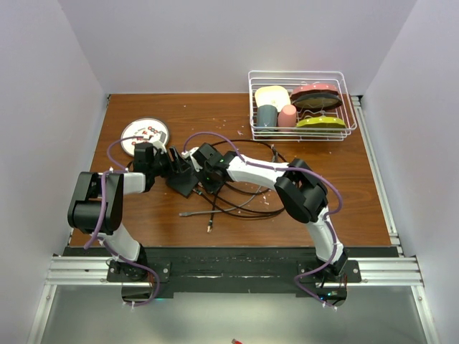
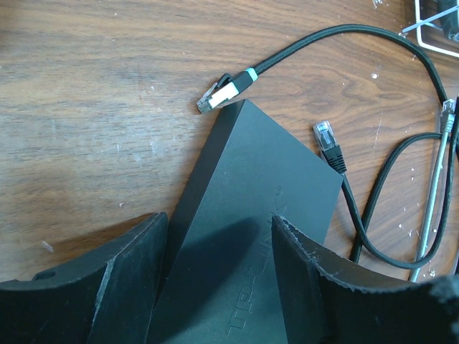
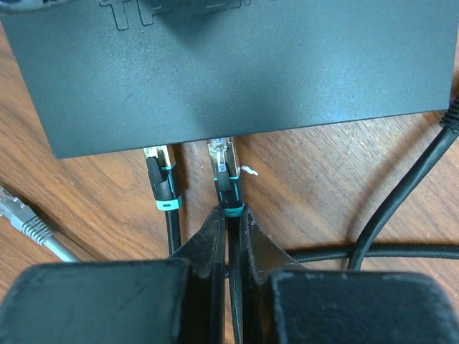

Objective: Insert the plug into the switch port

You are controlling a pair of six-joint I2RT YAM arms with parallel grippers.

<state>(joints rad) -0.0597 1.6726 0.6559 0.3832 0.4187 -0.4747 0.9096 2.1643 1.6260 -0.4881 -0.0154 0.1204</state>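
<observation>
The switch (image 1: 183, 180) is a flat matte-black box on the wooden table, also seen in the left wrist view (image 2: 251, 208) and the right wrist view (image 3: 237, 72). My left gripper (image 1: 171, 168) (image 2: 219, 218) straddles it, part open, not yet holding it. My right gripper (image 1: 208, 166) (image 3: 229, 215) is shut on a black cable just behind the plug (image 3: 224, 168), whose clear front end meets the switch's near edge. The port itself is hidden under the top face. A second teal-banded plug (image 3: 161, 175) sits in the switch just to the left.
Loose black cables (image 1: 240, 201) sprawl between the arms. Free plugs lie beside the switch: a gold-tipped one (image 2: 216, 93), a black one (image 2: 328, 137) and a grey one (image 3: 21, 213). A white plate (image 1: 145, 136) lies far left. A wire basket (image 1: 294, 72) holds dishes far right.
</observation>
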